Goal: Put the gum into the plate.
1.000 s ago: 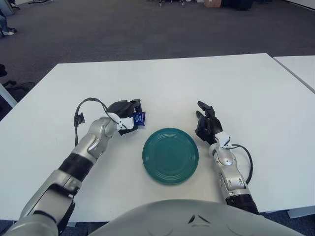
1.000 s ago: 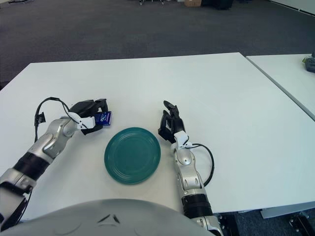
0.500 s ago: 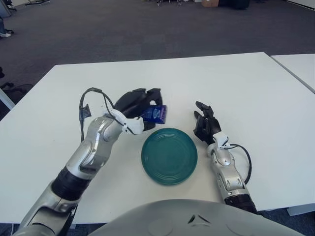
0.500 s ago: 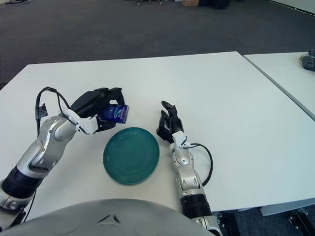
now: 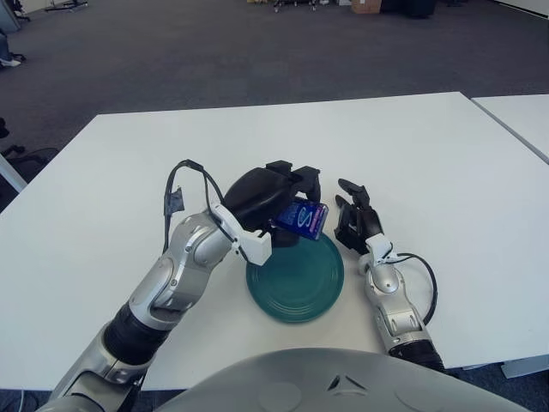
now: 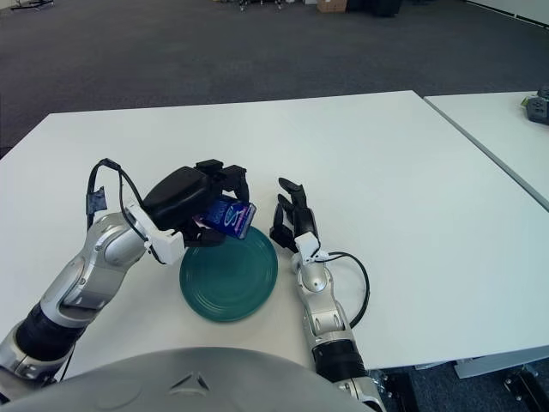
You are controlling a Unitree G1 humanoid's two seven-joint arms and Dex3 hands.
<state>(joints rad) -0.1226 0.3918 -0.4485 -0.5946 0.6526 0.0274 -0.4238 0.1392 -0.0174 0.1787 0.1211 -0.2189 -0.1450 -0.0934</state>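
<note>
Left hand raised above the white counter, fingers clamped on the blue gum, held just over the far rim of the teal plate, right hand resting beside plate, fingers spread and empty.

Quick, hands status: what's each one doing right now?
Left hand: closed on the gum, above the plate.
Right hand: open, holding nothing, beside the plate.
</note>
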